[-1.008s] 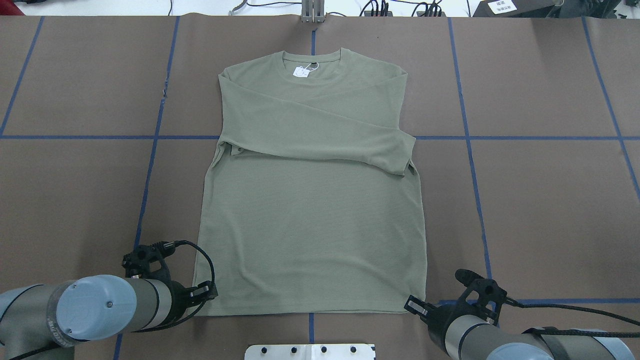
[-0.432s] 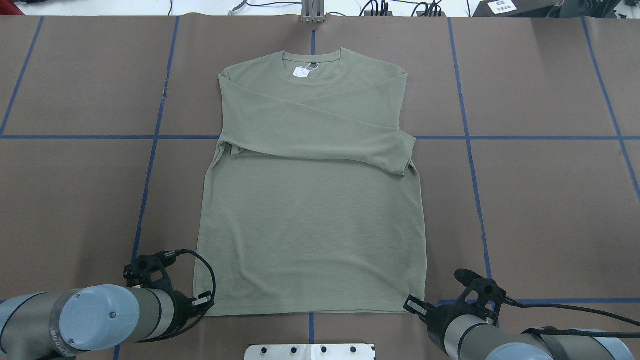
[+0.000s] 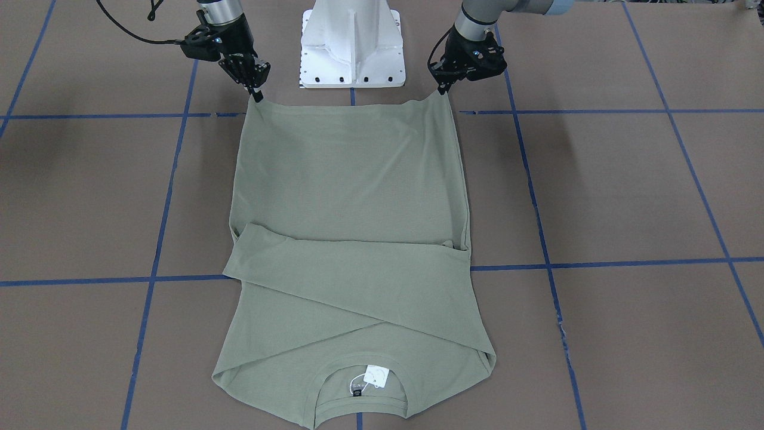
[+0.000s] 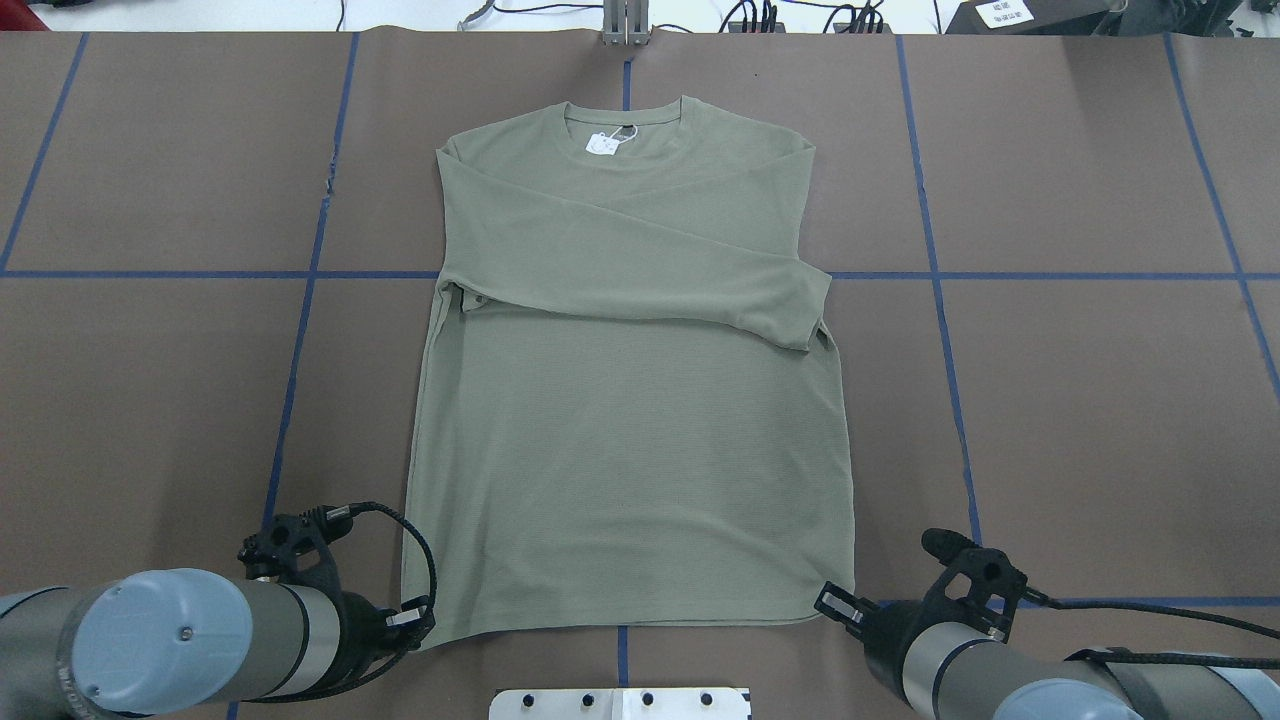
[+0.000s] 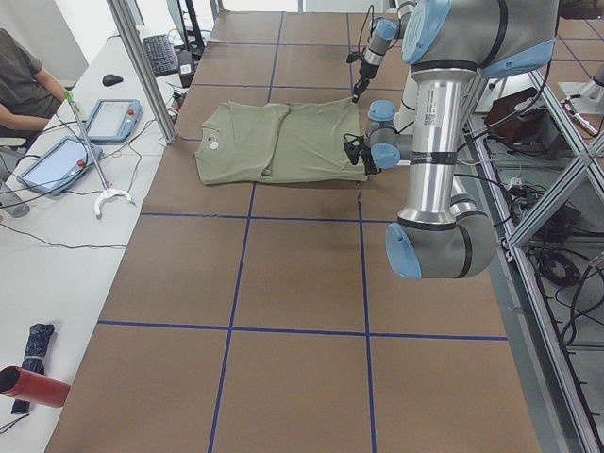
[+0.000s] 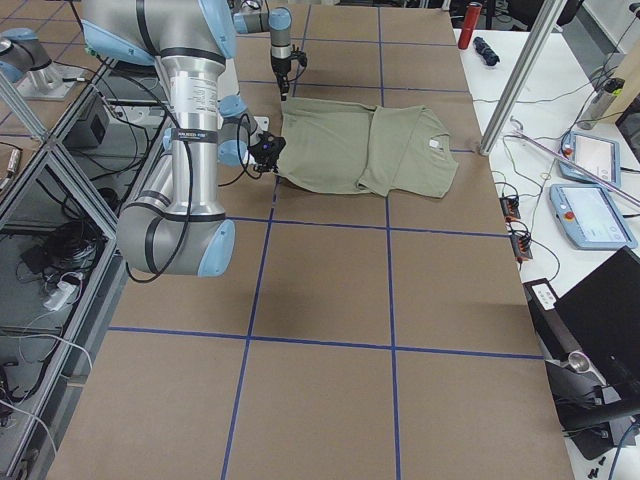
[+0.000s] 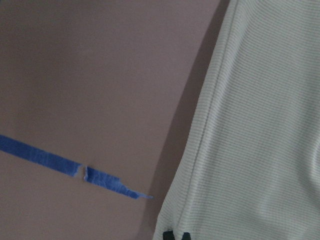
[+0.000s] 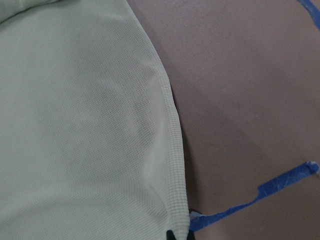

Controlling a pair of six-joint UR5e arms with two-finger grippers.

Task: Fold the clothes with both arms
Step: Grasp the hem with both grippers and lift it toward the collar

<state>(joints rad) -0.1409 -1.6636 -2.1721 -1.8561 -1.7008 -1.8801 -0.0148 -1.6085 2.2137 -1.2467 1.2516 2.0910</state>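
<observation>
The sage-green shirt (image 4: 630,420) lies flat on the brown table, collar and white tag (image 4: 603,143) at the far side, both sleeves folded across the chest. My left gripper (image 4: 418,622) is shut on the hem's left corner, seen in the front view (image 3: 442,89) and left wrist view (image 7: 175,235). My right gripper (image 4: 832,603) is shut on the hem's right corner, seen in the front view (image 3: 256,94) and right wrist view (image 8: 177,234). Both corners are raised slightly, with shadow under the shirt's edges (image 8: 170,115).
The white base block (image 3: 352,42) stands just behind the hem between the arms. Blue tape lines (image 4: 300,330) grid the brown table. A metal post (image 4: 625,25) stands at the far edge. Tablets (image 6: 590,215) and a red bottle (image 6: 472,18) lie on the side bench.
My left gripper has drawn back toward the robot with the hem corner, pulling the shirt's lower left edge inward. My right gripper has shifted slightly right with its corner.
</observation>
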